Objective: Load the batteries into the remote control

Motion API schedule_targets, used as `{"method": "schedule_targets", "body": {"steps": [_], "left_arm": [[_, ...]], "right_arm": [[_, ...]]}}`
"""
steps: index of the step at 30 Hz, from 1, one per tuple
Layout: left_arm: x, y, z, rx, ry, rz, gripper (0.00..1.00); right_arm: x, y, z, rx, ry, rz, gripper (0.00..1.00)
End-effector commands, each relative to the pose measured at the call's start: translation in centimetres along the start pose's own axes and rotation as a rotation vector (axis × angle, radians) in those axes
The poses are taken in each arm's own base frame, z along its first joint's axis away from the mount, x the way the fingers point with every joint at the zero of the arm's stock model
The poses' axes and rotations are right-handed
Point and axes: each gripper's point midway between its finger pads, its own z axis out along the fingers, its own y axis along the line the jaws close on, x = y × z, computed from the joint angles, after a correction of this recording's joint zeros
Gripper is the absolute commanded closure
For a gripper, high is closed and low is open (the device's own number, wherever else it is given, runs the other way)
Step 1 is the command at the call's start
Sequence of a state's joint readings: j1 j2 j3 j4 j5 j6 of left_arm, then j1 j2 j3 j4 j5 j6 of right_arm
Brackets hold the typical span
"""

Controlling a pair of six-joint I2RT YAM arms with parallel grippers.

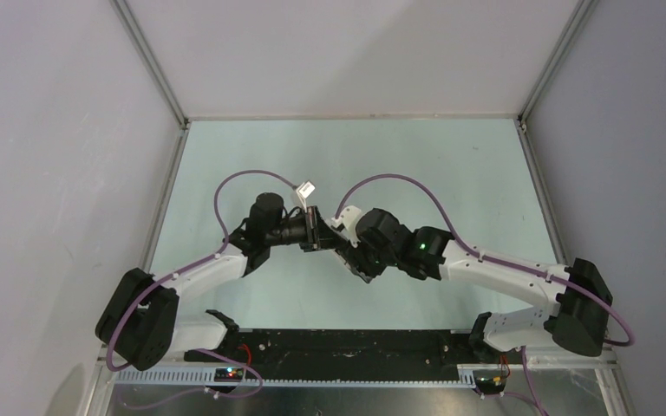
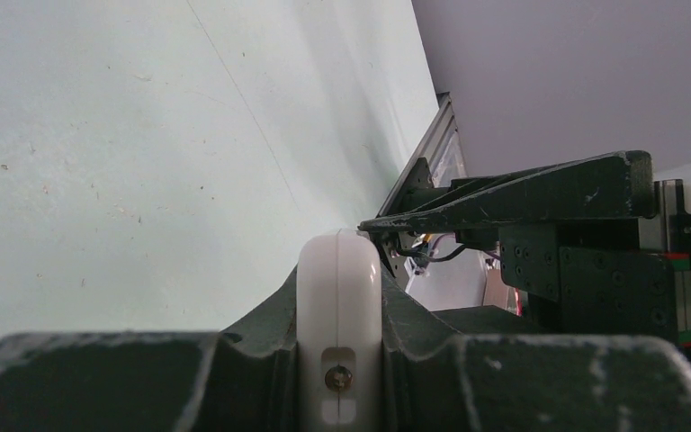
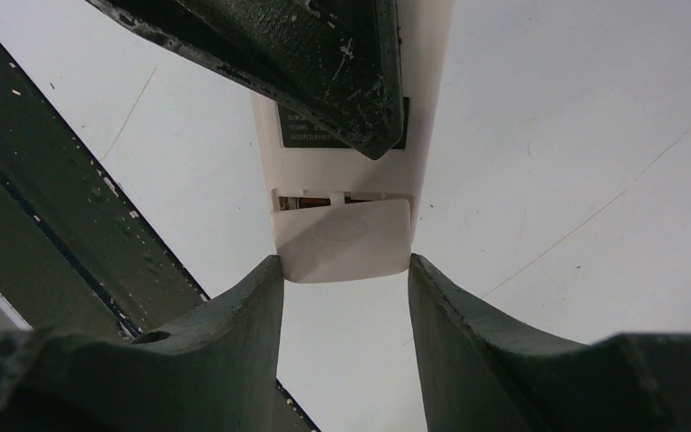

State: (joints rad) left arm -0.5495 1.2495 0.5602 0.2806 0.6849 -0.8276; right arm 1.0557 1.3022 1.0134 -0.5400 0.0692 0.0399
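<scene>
Right gripper (image 3: 344,265): both fingers (image 3: 234,333) bear on the two side edges of the cover (image 3: 346,236), which sits at the end of the remote (image 3: 425,99). The grip is closed on it. The cover stands slightly off its seat, and a narrow slot (image 3: 324,198) shows between it and the remote body. Something reddish lies inside, but what it is cannot be told.

Left gripper (image 2: 339,301): clenched on the flat faces of the remote, holding it edge-up above the table (image 2: 99,135).

Seen from overhead, both grippers meet over the middle of the table.
</scene>
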Motion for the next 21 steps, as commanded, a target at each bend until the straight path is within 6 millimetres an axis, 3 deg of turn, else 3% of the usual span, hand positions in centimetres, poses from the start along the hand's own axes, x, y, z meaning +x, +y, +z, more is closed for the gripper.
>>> {"method": "schedule_targets", "body": {"steps": [1, 6, 21], "left_arm": [[-1.2, -2.7, 0.0, 0.078, -0.015, 0.093, 1.00], [-1.2, -2.8, -0.1, 0.076, -0.018, 0.096, 1.00], [-0.8, -2.5, 0.0, 0.063, -0.006, 0.100, 1.00]], "right_arm": [[-0.9, -0.5, 0.4, 0.015, -0.011, -0.005, 0.48], [-0.5, -0.7, 0.9, 0.036, 0.037, -0.004, 0.48], [-1.8, -1.3, 0.8, 0.066, 0.016, 0.029, 0.48]]}}
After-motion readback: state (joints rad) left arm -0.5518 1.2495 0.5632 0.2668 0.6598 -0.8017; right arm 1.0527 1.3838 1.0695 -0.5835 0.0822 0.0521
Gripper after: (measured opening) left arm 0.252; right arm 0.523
